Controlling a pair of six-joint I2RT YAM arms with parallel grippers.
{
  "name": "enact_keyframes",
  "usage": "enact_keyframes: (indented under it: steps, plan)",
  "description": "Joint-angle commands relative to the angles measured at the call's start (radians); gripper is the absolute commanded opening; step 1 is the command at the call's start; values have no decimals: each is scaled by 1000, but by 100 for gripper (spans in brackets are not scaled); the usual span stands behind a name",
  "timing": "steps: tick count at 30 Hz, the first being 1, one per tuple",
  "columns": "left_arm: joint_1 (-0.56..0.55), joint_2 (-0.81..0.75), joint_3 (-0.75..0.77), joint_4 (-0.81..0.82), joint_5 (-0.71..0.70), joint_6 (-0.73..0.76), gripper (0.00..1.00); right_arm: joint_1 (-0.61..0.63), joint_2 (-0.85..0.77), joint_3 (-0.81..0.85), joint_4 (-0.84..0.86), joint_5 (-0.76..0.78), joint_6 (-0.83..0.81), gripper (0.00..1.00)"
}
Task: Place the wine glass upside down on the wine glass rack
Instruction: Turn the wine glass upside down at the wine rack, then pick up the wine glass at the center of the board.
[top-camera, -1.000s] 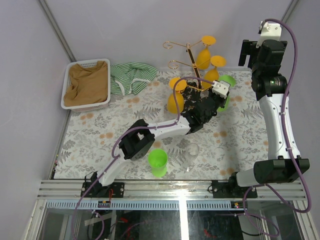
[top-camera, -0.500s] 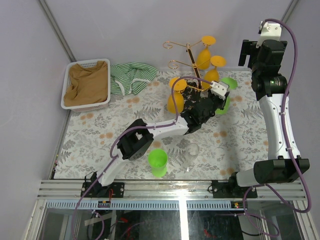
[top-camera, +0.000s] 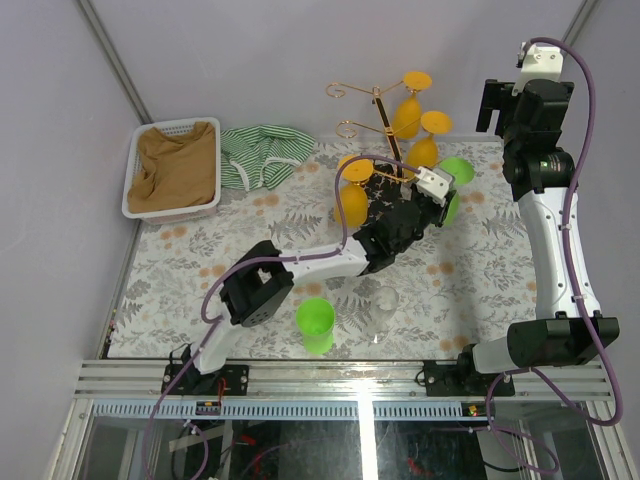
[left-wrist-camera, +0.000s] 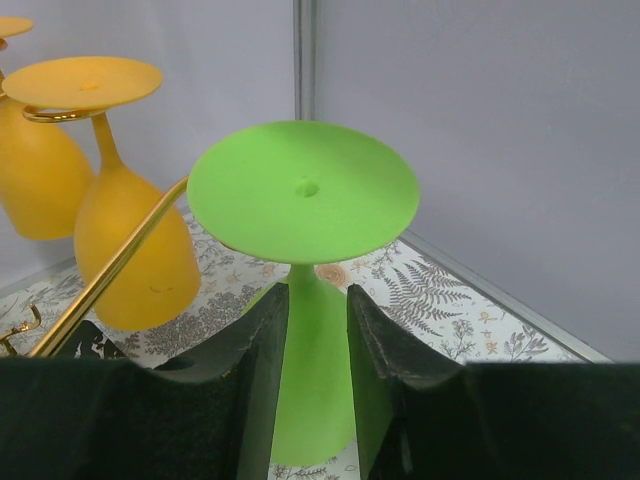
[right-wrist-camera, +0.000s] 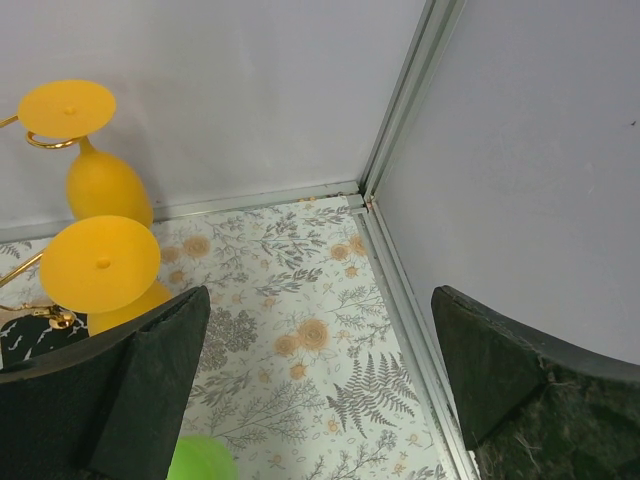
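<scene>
You have the rack (left-wrist-camera: 108, 268) at the left with yellow glasses (left-wrist-camera: 132, 262) hanging foot-up. Just to its right, your left gripper (left-wrist-camera: 308, 322) is clamped on the stem of the green wine glass (left-wrist-camera: 303, 188), which is upside down with its foot not yet on any hook. Picking up and flipping look done, so sliding the foot onto a free hook and letting go remain; your right gripper (right-wrist-camera: 320, 352) stands wide open and empty over the back right corner.

Green wine glass (left-wrist-camera: 303, 190) upside down, foot up, stem pinched in left gripper (left-wrist-camera: 318, 300), just right of upright gold wine glass rack (top-camera: 380, 195) near table (top-camera: 200, 260) far edge.
</scene>
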Motion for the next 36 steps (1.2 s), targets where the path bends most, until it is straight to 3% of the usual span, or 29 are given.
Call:
enact_keyframes:
  steps: [1,12,19,25,29,36]
  plan:
    - [-11,-58,-34,36,-11,21,29,-4,-10,19,36,-17,12,99]
    - [-20,-152,-117,29,-29,41,32,-5,-7,25,32,-19,13,99]
    - [-30,-251,-166,-58,-38,36,35,-5,3,56,3,-34,23,99]
    - [-52,-354,-155,-234,-76,46,36,-5,0,99,-47,-46,27,99]
    - [-64,-438,-103,-464,-108,45,37,-5,-8,101,-65,-59,44,99]
    - [-63,-588,-4,-712,-223,106,50,-5,8,130,-123,-85,62,99]
